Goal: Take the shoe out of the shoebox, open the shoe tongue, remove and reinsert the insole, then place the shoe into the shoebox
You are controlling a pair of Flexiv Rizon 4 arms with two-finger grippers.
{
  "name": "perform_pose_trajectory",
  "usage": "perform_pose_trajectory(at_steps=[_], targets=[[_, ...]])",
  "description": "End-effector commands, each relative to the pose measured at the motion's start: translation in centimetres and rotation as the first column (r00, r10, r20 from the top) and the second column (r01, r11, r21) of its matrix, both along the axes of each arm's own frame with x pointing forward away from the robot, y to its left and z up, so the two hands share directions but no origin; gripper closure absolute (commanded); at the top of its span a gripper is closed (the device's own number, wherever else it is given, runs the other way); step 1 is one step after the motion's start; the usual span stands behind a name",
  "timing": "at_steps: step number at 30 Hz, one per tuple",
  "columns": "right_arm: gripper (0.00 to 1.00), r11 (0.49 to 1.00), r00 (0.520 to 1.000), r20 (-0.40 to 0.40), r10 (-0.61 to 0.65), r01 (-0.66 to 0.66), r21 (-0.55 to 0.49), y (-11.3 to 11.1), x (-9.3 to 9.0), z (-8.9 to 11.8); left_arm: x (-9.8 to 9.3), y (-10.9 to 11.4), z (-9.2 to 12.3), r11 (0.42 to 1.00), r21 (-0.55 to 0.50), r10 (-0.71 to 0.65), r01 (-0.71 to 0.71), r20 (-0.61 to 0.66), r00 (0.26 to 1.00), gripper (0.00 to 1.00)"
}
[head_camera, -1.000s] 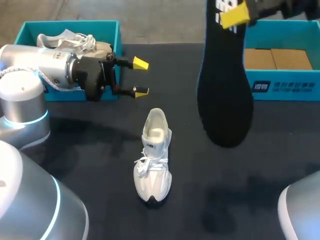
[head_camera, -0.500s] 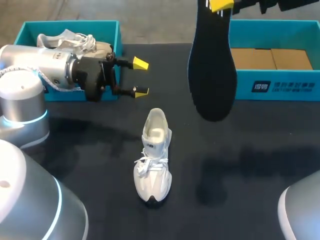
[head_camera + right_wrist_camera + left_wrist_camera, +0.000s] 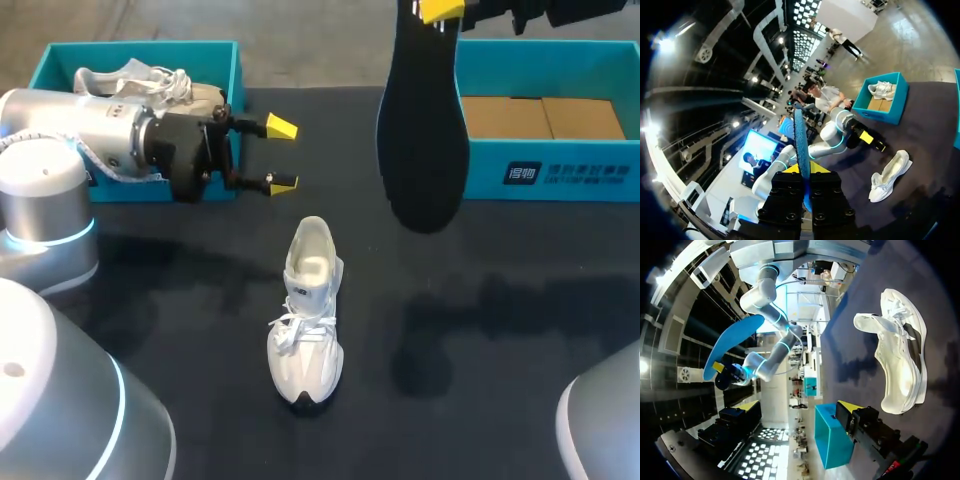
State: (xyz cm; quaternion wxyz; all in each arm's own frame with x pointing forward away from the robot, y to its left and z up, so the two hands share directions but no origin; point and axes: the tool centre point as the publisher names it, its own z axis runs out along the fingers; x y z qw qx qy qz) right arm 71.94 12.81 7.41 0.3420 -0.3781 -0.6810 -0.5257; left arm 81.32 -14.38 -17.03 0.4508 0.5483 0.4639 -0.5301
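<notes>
Far left: a blue shoebox point(image 3: 52, 62) at the tabletop's point(image 3: 520, 330) back corner holds a second white shoe point(image 3: 140, 80).

Left arm point(image 3: 100, 130): level with that box's front wall. The left jaws are wide open with nothing between them, and point toward the middle of the tabletop.

Centre: the shoe point(image 3: 308, 320) stands upright on its sole on the tabletop, well apart from both boxes. Its long axis runs near to far. The toe points toward my side and the heel opening toward the back edge. The opening looks empty.

Right of centre: the black insole point(image 3: 425, 130) hangs in the air above the tabletop, between the shoe and the right shoebox point(image 3: 495, 185). The right jaws are closed on its narrow heel end. The broad toe end hangs downward, with the long axis close to vertical. The right wrist view shows it edge-on between the yellow tips.

Far right: the right shoebox holds only cardboard pieces point(image 3: 550, 118).

Progress, as I judge it: shoe out and insole removed. I cannot confirm the tongue's position. Remaining: reinsert the insole and return the shoe to its box.
</notes>
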Motion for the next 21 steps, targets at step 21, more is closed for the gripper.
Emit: perform_pose_trajectory(at_steps=[21], targets=[[1.00,0.995,0.992,-0.126,-0.005,0.018,0.099,-0.4,5.3,-5.8,-0.1,-0.1,-0.1,1.000,-0.002,0.004,-0.004,0.002,1.000,0.00]])
